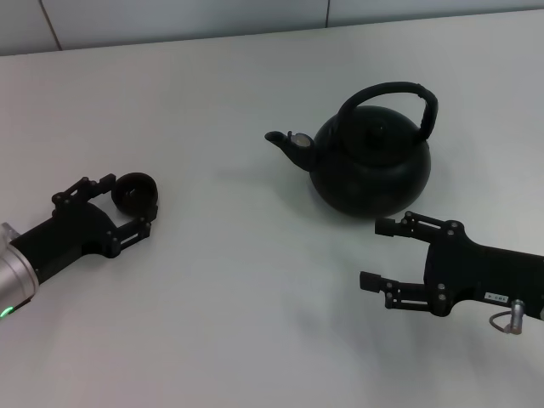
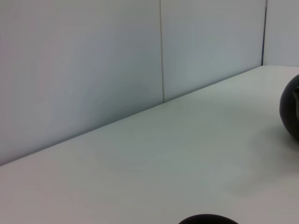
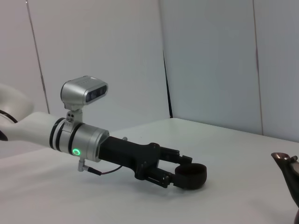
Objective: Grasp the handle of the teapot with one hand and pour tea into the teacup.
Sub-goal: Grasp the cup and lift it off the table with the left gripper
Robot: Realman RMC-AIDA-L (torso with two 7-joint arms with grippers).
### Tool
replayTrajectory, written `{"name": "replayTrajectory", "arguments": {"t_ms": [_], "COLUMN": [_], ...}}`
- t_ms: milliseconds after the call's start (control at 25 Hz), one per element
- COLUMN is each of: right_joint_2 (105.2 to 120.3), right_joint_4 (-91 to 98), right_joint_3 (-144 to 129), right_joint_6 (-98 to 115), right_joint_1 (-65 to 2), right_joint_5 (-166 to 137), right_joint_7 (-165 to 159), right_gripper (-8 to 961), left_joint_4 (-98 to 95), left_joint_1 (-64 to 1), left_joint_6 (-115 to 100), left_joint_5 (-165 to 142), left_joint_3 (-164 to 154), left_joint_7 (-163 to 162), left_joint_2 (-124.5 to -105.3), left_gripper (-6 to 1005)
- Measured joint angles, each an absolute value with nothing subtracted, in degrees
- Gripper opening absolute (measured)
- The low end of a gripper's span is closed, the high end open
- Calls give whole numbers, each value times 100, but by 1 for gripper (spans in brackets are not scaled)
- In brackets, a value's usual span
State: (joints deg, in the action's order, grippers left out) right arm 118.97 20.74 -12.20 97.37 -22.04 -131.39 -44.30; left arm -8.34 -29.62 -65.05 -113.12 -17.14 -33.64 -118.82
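Note:
The black teapot point(image 1: 370, 166) stands upright at the back right of the table, its spout point(image 1: 285, 140) pointing left and its arched handle point(image 1: 399, 92) over the top. My right gripper point(image 1: 371, 252) is open and empty, low over the table just in front of the teapot and apart from it. The tiny black teacup point(image 1: 136, 194) sits at the left between the fingers of my left gripper point(image 1: 130, 204), which is closed on its sides. The right wrist view shows that left gripper point(image 3: 180, 170) with the teacup point(image 3: 189, 176) and the spout tip point(image 3: 285, 161). No tea shows.
The white table point(image 1: 255, 280) runs back to a pale panelled wall point(image 2: 93, 70). The left wrist view shows only the teapot's edge point(image 2: 292, 112) and the teacup's rim point(image 2: 208, 219).

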Motion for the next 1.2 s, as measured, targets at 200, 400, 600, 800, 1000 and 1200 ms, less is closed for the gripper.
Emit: {"name": "replayTrajectory", "arguments": {"t_ms": [200, 400, 600, 800, 1000, 1200], "right_joint_2": [11893, 11884, 11883, 11882, 11882, 11882], "right_joint_4": [2074, 2079, 2083, 2083, 2083, 2083], "right_joint_3": [-1222, -1221, -1221, -1221, -1221, -1221], "right_joint_6": [9764, 9791, 9791, 9800, 9800, 9800], "right_joint_1": [-2206, -2213, -2215, -2222, -2233, -2233], "right_joint_5": [-13140, -13139, -13138, -13133, -13130, -13130], "right_joint_7": [-4430, -4442, -4443, -4442, -4442, -4442], "right_gripper": [809, 808, 808, 808, 808, 808], "left_joint_4": [-691, -600, -596, -597, -594, -582], "left_joint_1": [-3102, -3210, -3233, -3235, -3232, -3213], "left_joint_6": [-6319, -6201, -6164, -6148, -6149, -6183], "left_joint_5": [-11293, -11280, -11278, -11269, -11266, -11266], "left_joint_3": [-1709, -1688, -1678, -1670, -1671, -1671], "left_joint_7": [-3193, -3172, -3172, -3189, -3216, -3182], "left_joint_2": [-11883, -11883, -11883, -11883, -11882, -11882], "left_gripper": [793, 792, 792, 792, 791, 791]}}
